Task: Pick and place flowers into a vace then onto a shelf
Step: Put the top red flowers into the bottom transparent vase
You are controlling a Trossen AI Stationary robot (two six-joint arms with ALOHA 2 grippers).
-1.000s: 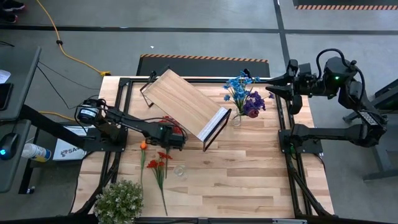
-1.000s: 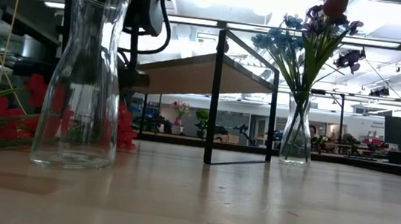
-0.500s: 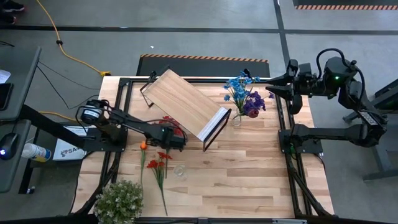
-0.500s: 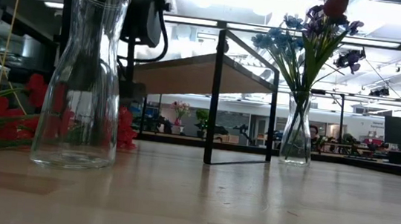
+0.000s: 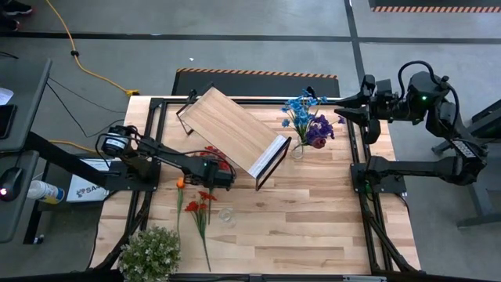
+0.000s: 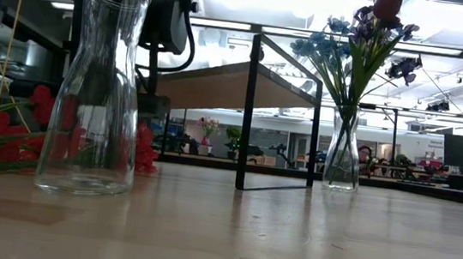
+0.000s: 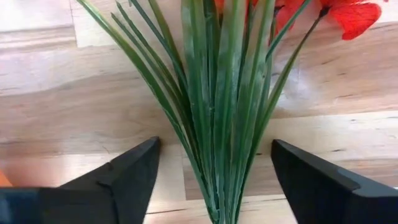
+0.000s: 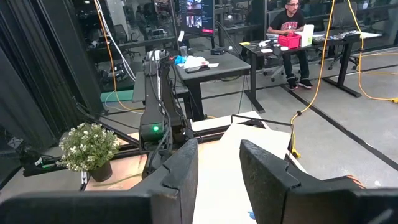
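A sprig of red flowers (image 7: 217, 118) lies flat on the wooden table (image 5: 313, 219), its green stems bunched. My left gripper (image 7: 214, 180) points down over it, open, one finger on each side of the stems and apart from them. More red and orange flowers (image 5: 200, 202) lie near the front left. An empty glass vase (image 5: 226, 215) stands upright beside them. A second vase (image 5: 298, 149) holds blue and purple flowers (image 5: 308, 117). The shelf (image 5: 231, 129) stands at the back middle, turned diagonally. My right gripper (image 5: 343, 106) hangs high at the back right, open, holding nothing.
A bushy pale green-white plant (image 5: 149, 252) stands at the front left corner. Black frame rails (image 5: 356, 168) run along the table's sides. A person sits at a desk (image 8: 292, 25) in the room beyond. Bare wood lies at the front right.
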